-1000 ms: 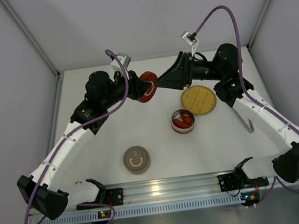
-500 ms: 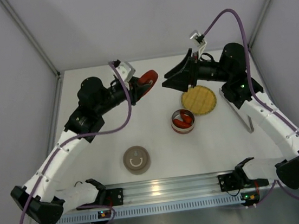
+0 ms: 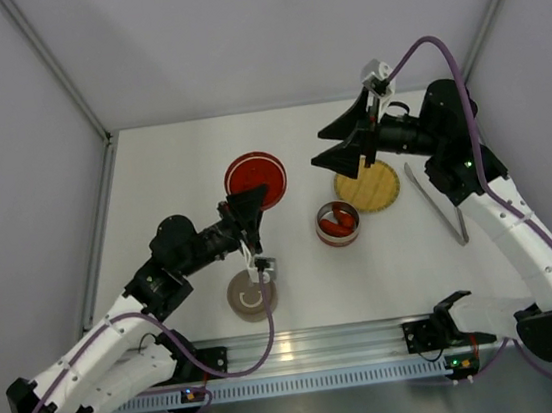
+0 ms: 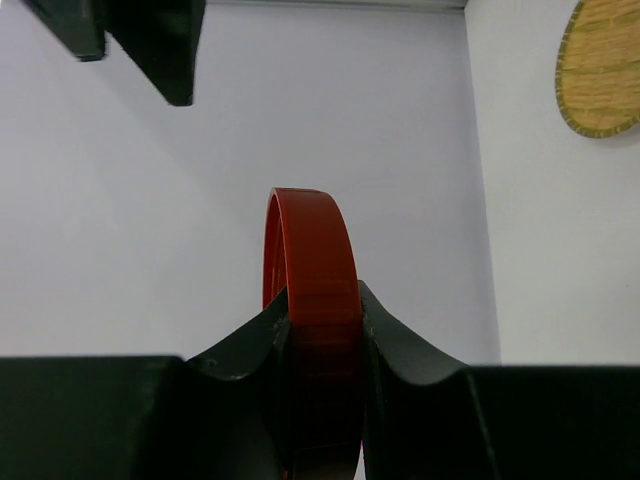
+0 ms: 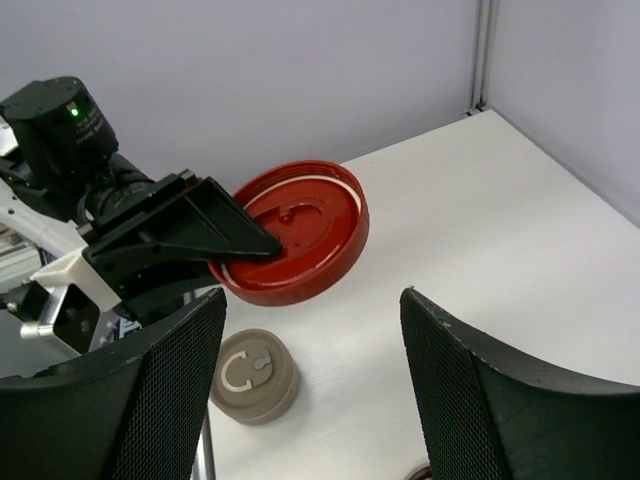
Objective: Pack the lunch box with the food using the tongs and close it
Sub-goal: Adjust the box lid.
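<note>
My left gripper point(image 3: 252, 202) is shut on the edge of a round red lid point(image 3: 255, 178), held in the air left of centre. In the left wrist view the lid point(image 4: 310, 260) stands edge-on between the fingers point(image 4: 400, 345). The lunch box point(image 3: 339, 240), a small round red tin, sits at the centre with red food pieces point(image 3: 337, 223) inside. My right gripper point(image 3: 347, 147) hangs open above the back of the table, empty and apart from the lid point(image 5: 300, 235). The slim metal tongs point(image 3: 437, 204) lie flat on the table at the right, with no gripper on them.
A round yellow woven plate point(image 3: 367, 184) lies just behind the tin, partly under my right gripper, and shows again in the left wrist view as the plate point(image 4: 605, 65). A taupe round cap point(image 3: 252, 295) sits near the front, below my left arm.
The right gripper opened, let go of the red lid and drew back to the right. The left arm carried the lid from the back of the table toward the front.
</note>
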Robot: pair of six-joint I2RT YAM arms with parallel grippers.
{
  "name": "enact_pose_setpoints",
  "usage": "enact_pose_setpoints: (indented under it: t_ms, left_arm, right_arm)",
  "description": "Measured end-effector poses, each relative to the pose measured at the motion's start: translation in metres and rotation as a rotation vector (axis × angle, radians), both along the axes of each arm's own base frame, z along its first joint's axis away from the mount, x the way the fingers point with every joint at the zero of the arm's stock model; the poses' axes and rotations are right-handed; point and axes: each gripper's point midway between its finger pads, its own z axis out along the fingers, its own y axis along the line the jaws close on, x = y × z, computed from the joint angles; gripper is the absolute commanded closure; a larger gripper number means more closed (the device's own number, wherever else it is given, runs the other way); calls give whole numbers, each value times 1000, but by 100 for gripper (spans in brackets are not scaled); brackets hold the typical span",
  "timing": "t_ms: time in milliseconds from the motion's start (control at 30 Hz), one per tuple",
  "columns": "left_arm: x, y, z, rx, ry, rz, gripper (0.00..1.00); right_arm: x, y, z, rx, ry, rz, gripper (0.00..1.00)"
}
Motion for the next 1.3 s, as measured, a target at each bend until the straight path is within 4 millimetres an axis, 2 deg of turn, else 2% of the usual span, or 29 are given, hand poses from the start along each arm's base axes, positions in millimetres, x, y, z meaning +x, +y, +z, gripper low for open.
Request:
enact_pose_setpoints:
  t_ms: [100,200,400,500,533,633,733,967,1200,1300]
  left_arm:
    - [3,0,21,-28,-32,13,100]
    - [7,4,61,-128,-14,41,100]
    - [14,18,172,-482,154,81,100]
    - [6,22,194,-605,275,45,100]
    - [4,22,200,-639,317,33,100]
    - [1,19,206,-703,428,3,100]
    - [-2,11,195,-704,535,-24,100]
    - [-7,-9,166,-609,651,-68,100]
    - [-19,-19,158,-529,645,-123,100]
    - [-23,-20,159,-513,626,-138,100]
  right_arm:
    - [4,-2,-5,-41,-76,-7,29]
    - [10,-5,-14,-100,-153,-25,29]
    - [18,-9,-21,-154,-233,-44,30]
    - [17,-6,-18,-137,-231,-35,28]
    - [16,-5,-16,-126,-228,-28,24]
    - [12,1,-7,-77,-240,3,14]
    - [5,9,1,-25,-264,48,13]
    - [-15,35,26,6,-395,161,16]
    - [-39,54,39,4,-550,233,18]
    - [-40,56,41,4,-568,231,18]
